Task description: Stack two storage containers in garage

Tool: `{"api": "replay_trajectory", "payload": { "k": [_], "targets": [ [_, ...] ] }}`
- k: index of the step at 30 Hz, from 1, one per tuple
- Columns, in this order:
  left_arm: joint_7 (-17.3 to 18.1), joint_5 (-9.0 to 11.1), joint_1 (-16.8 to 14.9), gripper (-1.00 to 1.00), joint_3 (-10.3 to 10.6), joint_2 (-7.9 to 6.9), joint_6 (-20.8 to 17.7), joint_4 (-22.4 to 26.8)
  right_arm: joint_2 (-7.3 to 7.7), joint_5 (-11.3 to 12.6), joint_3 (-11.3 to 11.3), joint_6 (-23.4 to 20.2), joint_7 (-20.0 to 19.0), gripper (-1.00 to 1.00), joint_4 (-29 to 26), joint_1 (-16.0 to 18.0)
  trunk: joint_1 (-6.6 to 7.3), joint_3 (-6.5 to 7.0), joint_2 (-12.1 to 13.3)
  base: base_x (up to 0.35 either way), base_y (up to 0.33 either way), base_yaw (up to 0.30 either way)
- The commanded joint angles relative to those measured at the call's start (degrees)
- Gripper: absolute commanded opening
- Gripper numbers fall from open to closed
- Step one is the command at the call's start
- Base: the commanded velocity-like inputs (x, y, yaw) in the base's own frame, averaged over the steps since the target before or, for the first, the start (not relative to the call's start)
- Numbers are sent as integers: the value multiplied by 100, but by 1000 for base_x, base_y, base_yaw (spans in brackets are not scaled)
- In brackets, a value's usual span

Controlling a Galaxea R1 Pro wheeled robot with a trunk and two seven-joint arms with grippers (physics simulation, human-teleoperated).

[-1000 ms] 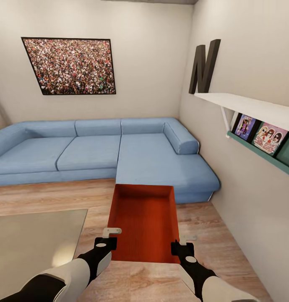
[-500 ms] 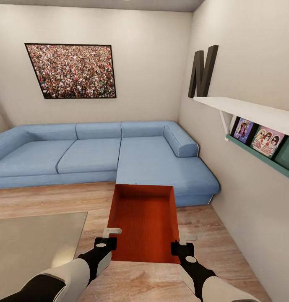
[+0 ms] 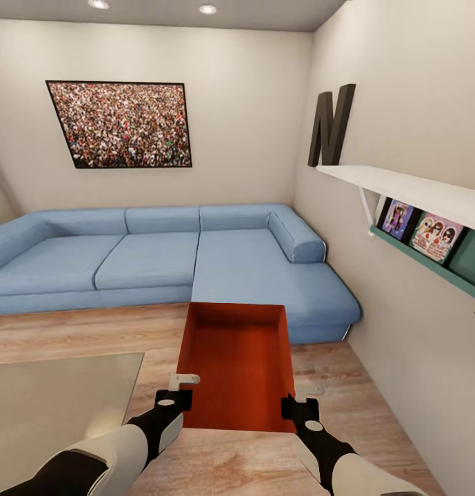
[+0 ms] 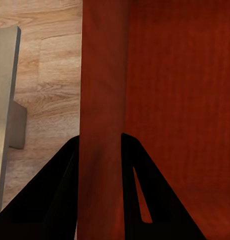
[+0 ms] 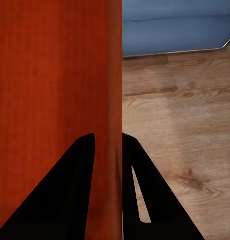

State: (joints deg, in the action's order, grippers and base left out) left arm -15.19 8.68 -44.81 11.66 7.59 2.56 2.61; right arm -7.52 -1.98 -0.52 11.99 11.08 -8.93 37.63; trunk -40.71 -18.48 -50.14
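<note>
One red-orange storage container point(image 3: 237, 365) hangs in front of me above the light wood planks point(image 3: 375, 406) of the living room, its open top facing up. My left gripper point(image 3: 182, 389) is shut on its left wall near the close corner, and my right gripper point(image 3: 299, 398) is shut on its right wall. In the left wrist view the wall point(image 4: 102, 90) runs between the two dark fingers point(image 4: 60, 200). The right wrist view has the other wall point(image 5: 107, 75) pinched the same way by its fingers point(image 5: 137, 190). The second container is out of view.
A blue corner sofa point(image 3: 161, 255) stands just beyond the container. A low grey table point(image 3: 51, 399) sits at my left. The right wall is close, with a white shelf point(image 3: 416, 189), a teal rack of pictures point(image 3: 430, 238) and a black letter N point(image 3: 330, 124).
The whole head view has shifted: sofa and wall picture sit lower and ceiling lights have come in, so the camera moved. Both grippers and the container keep their place in it.
</note>
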Motion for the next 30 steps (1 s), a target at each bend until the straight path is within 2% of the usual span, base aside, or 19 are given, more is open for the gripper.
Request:
{"api": "replay_trajectory", "payload": {
  "k": [1, 12, 30],
  "targets": [
    [-194, 90, -2, -100, -113, -14, 26, -19, -3, -92, 175, 120, -1, -100, -118, 8, -1, 2, -5, 0, 0, 0],
    [-195, 90, -2, -100, -116, -12, 22, -15, -3, -92, 175, 114, -1, -100, -118, 8, -1, 104, -5, 0, 0, 8],
    [-195, 90, -2, -100, -113, -12, 17, -15, -3, -92, 175, 114, -1, -100, -118, 8, -1, 270, -5, 0, 0, 75]
  ]
}}
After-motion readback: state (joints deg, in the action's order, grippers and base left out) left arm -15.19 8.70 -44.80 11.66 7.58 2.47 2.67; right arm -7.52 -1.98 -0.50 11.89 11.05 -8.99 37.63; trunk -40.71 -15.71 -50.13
